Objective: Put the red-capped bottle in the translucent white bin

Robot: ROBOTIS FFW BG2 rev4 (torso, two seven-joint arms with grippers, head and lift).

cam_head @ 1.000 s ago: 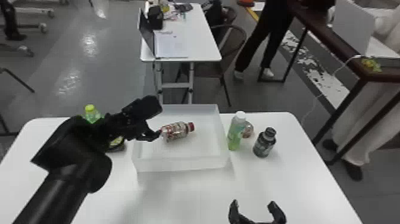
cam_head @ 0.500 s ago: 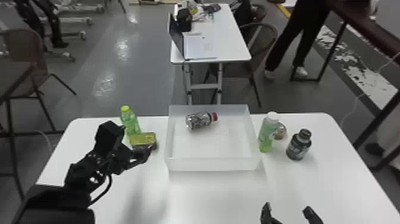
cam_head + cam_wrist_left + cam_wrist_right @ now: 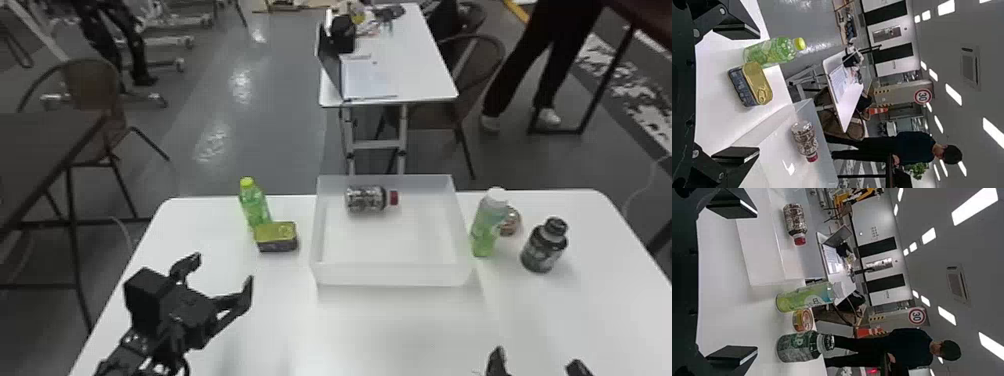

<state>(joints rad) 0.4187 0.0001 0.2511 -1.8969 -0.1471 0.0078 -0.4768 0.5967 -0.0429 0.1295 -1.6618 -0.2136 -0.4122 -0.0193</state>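
Red-capped bottle is lying crosswise in the bin tbh, ahead-right of the empty, spread-wide left end effector.

- White counter with rounded far corners
- Translucent white bin, upright near the far edge
- Left of it, yellow-capped green bottle, standing, with rectangular gold-lidded tin just in front
- Right of it, white-capped green bottle, standing; round tin just behind; dark black-capped bottle, upright, farther right
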